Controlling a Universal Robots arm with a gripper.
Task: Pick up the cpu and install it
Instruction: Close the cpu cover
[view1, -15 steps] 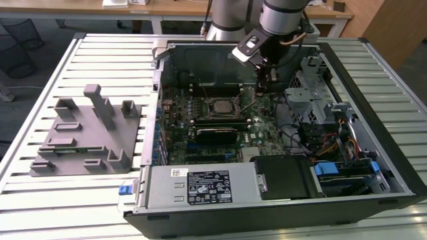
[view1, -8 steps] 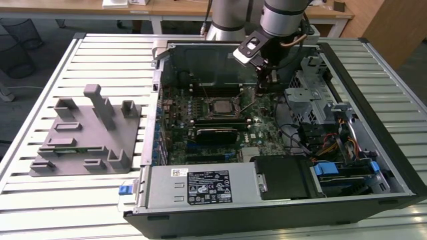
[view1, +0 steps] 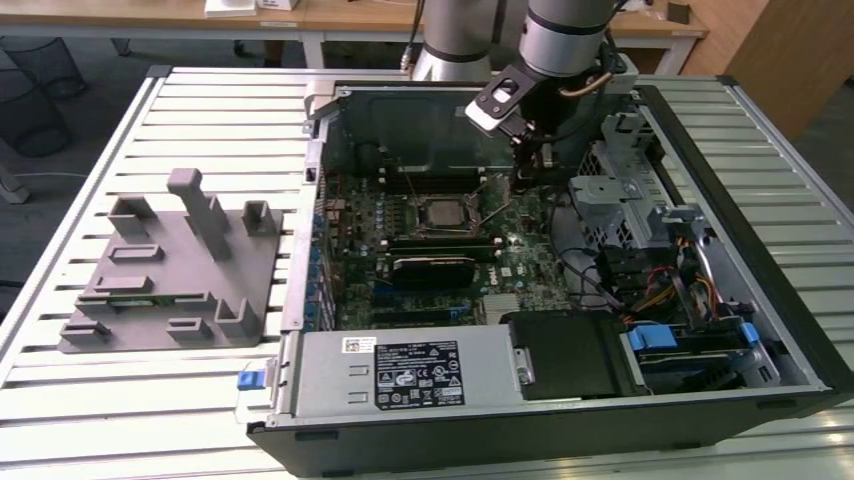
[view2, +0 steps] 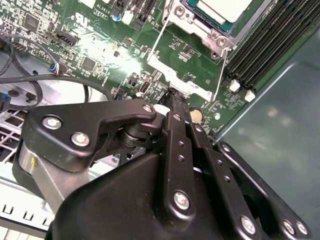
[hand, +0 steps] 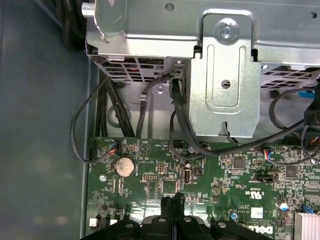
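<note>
So the cpu (view1: 438, 212) sits on the motherboard (view1: 523, 262), and the gripper (view1: 523, 175) hovers at its 2 o'clock in the exterior view, fingers pinched together, holding nothing.

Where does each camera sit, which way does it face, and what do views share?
Exterior view: off the arm, above, looking down into the open computer case; arm and hand show.
Second wrist view: on the wrist, looking past the hand at the motherboard and the socketed cpu.
First wrist view: on the wrist, facing motherboard and metal drive cage; fingertips show.
Shared: all see the motherboard; both wrist views see the shut hand.
</note>
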